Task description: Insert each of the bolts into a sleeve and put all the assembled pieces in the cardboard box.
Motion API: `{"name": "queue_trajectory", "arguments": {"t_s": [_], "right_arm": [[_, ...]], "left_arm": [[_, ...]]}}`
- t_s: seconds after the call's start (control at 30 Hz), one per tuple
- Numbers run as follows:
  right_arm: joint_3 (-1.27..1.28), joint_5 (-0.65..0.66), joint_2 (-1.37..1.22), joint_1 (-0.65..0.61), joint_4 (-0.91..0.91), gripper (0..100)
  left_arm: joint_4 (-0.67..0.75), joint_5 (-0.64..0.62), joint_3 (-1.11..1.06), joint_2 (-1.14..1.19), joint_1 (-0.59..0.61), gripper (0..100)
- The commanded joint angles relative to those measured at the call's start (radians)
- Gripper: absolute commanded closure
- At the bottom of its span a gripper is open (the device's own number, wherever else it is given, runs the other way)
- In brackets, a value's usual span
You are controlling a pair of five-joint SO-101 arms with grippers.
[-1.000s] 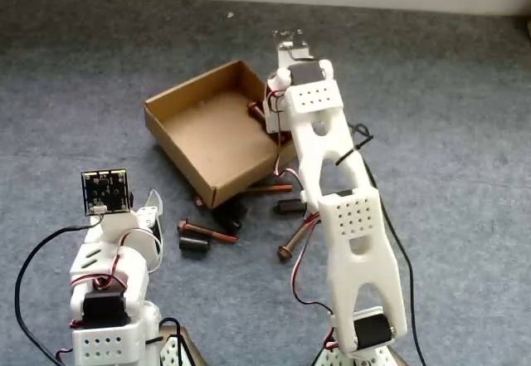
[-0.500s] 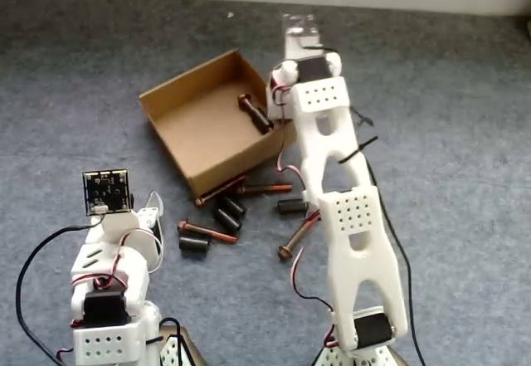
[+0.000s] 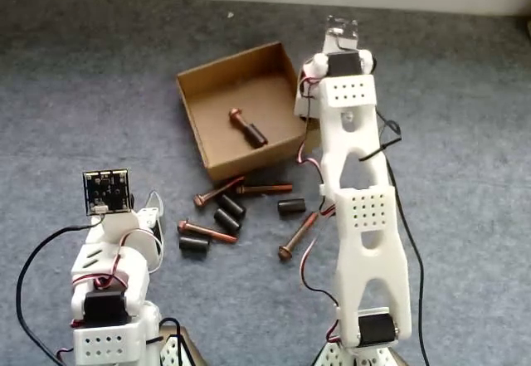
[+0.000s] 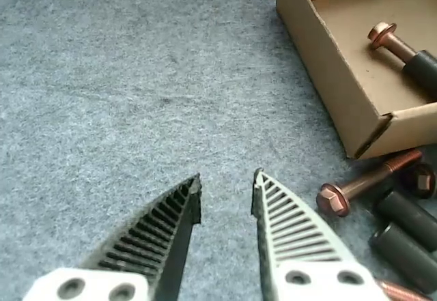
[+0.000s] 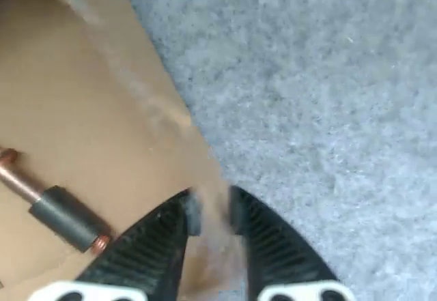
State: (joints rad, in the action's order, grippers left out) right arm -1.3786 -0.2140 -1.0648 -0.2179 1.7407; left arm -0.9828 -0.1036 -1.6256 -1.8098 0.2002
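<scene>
Assembled piece (image 3: 247,128): one, a bolt pushed into a dark sleeve, lying flat near the middle of the box floor.
Assembled piece, axis: diagonal in the high view, copper head toward the far left, sleeved end toward the near right; the bolt tip pokes out of the sleeve in the right wrist view (image 5: 65,218).
Cardboard box (image 3: 199,125): one, open-topped, on the carpet, set at an angle to the arms, just beyond the loose parts.
Right gripper (image 5: 210,202): astride the box's right wall, jaws drawn narrow with the cardboard edge pinched between them.
Right arm (image 3: 357,158): stretched from its base at the near edge out to that wall.
Bolts, loose: four, all flat on the carpet.
Bolt one (image 3: 217,192): slanted, head near left, tip at the box's near corner.
Bolt two (image 3: 265,189): runs left to right, head at the left, close to bolt one's tip.
Bolt three (image 3: 206,231): nearly left to right, head at the left.
Bolt four (image 3: 297,235): slanted, head at the near end, tip toward the right arm.
Sleeves, loose: four, dark, lying on their sides.
Sleeve pair (image 3: 228,213): two side by side, between bolts one and three.
Sleeve three (image 3: 291,207): just nearer than bolt two's tip.
Sleeve four (image 3: 193,245): just beside bolt three's head, on the near side.
Left gripper (image 4: 227,192): jaws parted a modest way, nothing between them, over bare carpet (image 4: 123,76) left of the box and parts.
Left arm (image 3: 108,283): folded back at the near left, well apart from the box.
</scene>
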Motion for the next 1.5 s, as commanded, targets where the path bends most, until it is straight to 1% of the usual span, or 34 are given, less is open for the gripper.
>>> {"name": "queue_trajectory", "arguments": {"t_s": [0.0,0.13,0.23,0.33,0.43,0.53,0.77,0.9,1.0,1.1,1.2,1.33,1.47], "right_arm": [[-0.062,-0.011,0.048,-0.008,0.022,84.7],[-0.059,-0.011,0.077,-0.022,0.024,85.3],[-0.054,-0.009,0.136,-0.019,0.024,90.8],[-0.033,0.055,0.219,-0.018,0.025,95.7],[0.116,0.114,0.312,-0.019,0.025,96.8],[0.332,0.176,0.440,-0.035,0.025,96.8],[0.851,0.388,0.782,-0.088,0.018,96.8],[1.078,0.462,0.914,-0.114,-0.065,96.7],[1.248,0.543,0.986,-0.143,-0.140,96.5],[1.408,0.609,1.059,-0.168,-0.203,91.2],[1.552,0.647,1.136,-0.193,-0.285,87.8],[1.736,0.703,1.190,-0.239,-0.427,87.5],[1.856,0.730,1.191,-0.269,-0.555,87.5]], "left_arm": [[0.014,0.002,0.005,-0.005,0.008,85],[0.014,0.002,0.005,-0.005,0.008,85],[0.014,0.002,0.005,-0.005,0.008,85],[0.014,0.003,0.005,-0.005,0.008,85],[0.014,0.003,0.005,-0.005,0.008,85],[0.014,0.003,0.005,-0.005,0.008,85],[0.014,0.003,0.005,-0.005,0.008,84],[0.014,0.003,0.005,-0.005,0.008,84],[0.014,0.003,0.005,-0.005,0.008,84],[0.014,0.003,0.005,-0.005,0.008,84],[0.015,0.003,0.005,-0.005,0.008,84],[0.017,0.003,0.005,-0.005,0.008,84],[0.018,0.003,0.005,-0.005,0.008,84]]}}
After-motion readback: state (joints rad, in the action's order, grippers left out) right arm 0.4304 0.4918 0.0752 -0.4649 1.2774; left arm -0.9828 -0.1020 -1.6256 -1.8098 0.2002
